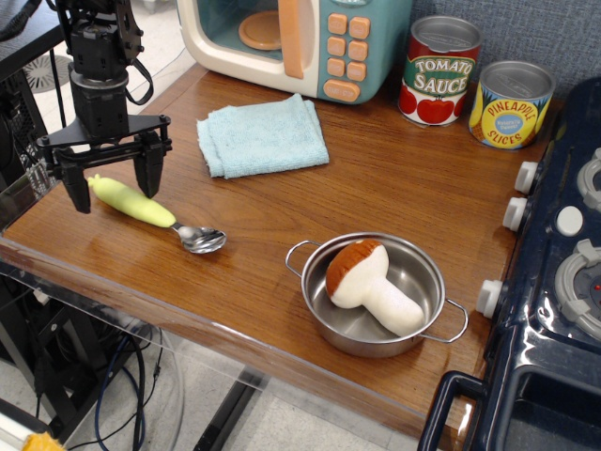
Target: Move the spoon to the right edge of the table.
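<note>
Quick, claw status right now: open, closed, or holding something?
Claw: open, holding nothing, fingers spread to either side of the spoon handle's yellow-green end.

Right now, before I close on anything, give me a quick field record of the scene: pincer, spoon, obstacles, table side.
pincer: open, fingers straddling the spoon's handle
spoon: flat on the table, near left edge, bowl pointing right
grasp: not closed yet
pot: right of spoon, holds a toy mushroom
cloth: behind spoon, folded
cans: back right
stove: at right edge
</note>
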`<state>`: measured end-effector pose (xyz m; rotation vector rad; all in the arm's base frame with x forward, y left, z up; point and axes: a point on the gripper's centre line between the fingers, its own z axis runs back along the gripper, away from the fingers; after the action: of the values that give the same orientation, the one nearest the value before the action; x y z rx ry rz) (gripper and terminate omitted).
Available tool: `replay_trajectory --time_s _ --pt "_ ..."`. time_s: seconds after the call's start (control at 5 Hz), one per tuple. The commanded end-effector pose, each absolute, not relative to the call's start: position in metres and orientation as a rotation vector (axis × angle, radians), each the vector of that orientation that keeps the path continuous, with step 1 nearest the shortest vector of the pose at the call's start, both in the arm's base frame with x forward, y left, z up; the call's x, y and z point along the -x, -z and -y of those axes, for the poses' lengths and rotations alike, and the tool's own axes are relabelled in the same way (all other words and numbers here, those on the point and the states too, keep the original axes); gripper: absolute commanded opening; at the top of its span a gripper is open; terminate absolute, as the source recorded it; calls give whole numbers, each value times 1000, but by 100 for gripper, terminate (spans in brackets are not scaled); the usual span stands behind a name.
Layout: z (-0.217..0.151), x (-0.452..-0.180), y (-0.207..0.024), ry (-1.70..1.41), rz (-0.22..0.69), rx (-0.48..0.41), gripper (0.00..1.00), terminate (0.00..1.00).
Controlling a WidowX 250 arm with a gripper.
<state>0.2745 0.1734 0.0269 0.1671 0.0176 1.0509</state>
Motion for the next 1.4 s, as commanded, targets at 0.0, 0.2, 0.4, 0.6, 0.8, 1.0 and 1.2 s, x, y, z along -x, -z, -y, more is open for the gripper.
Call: replay_trajectory --time_s 0.0,0.2,0.4,0.6,0.8,1.0,1.2 --pt "-157 -271 -23 -1018 -8 -156 0 0" --pt "-156 -269 -21 -1016 -7 -160 0 0" --pt "-157 -268 -21 -993 -1 -164 0 0" --pt "-166 -269 -44 -948 46 -180 0 0" --pt "-171 -274 -68 -884 100 -191 0 0" --pt "-159 -279 -100 -811 154 -200 0 0" --pt "-134 -291 -124 -703 219 -172 0 0"
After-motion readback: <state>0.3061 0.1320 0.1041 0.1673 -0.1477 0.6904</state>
